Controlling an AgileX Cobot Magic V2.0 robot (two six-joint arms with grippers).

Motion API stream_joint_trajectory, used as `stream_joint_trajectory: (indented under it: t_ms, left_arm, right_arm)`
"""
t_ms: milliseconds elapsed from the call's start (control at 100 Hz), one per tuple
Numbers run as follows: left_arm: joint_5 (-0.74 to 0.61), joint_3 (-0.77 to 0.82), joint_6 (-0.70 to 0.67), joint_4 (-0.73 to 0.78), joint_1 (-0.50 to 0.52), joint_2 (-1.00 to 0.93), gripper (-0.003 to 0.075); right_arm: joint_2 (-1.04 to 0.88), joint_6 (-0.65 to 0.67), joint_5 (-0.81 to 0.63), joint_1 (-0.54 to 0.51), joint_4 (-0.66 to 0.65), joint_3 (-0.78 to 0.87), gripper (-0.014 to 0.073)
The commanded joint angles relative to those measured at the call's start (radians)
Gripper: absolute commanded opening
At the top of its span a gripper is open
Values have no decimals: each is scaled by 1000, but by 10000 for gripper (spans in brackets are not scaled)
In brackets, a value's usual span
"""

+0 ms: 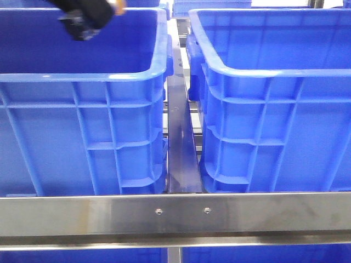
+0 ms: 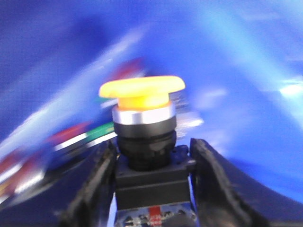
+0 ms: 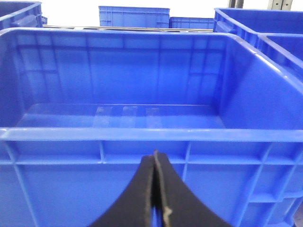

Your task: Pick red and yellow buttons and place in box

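Note:
My left gripper (image 2: 150, 163) is shut on a yellow button (image 2: 142, 91) with a mushroom cap, a silver collar and a black body, held upright between the fingers. In the front view the left gripper (image 1: 82, 22) is a dark blurred shape above the left blue box (image 1: 82, 76), with a bit of yellow at its top edge. Several red and green buttons (image 2: 75, 135) show blurred behind the held one inside the box. My right gripper (image 3: 155, 158) is shut and empty, in front of the near wall of the right blue box (image 3: 118, 135), which looks empty inside.
Two large blue boxes stand side by side, the right box (image 1: 274, 71) and the left one, with a dark metal rail (image 1: 181, 142) between them. A steel bar (image 1: 175, 213) runs across the front. More blue crates (image 3: 133, 16) stand behind.

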Motion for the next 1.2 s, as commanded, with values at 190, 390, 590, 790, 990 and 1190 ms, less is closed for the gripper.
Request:
stream_joint_trajectory:
  t_ms: [190, 390, 590, 790, 990, 1190]
  left_arm:
    - [0, -31, 54, -132, -131, -52, 205]
    - [49, -31, 70, -141, -203, -52, 205]
    - [65, -31, 70, -168, -225, -52, 204]
    - [68, -31, 70, -172, -225, -52, 204]
    - [69, -31, 70, -176, -225, -52, 204]
    - [69, -31, 70, -176, -225, -52, 204]
  right_arm:
    - [-23, 0, -77, 0, -5, -17, -41]
    - [-23, 0, -77, 0, -5, -17, -41]
    - [-23, 0, -77, 0, -5, -17, -41]
    - [-23, 0, -77, 0, -5, -17, -41]
    - [-23, 0, -80, 0, -5, -17, -41]
    - [-23, 0, -86, 0, -5, -17, -41]
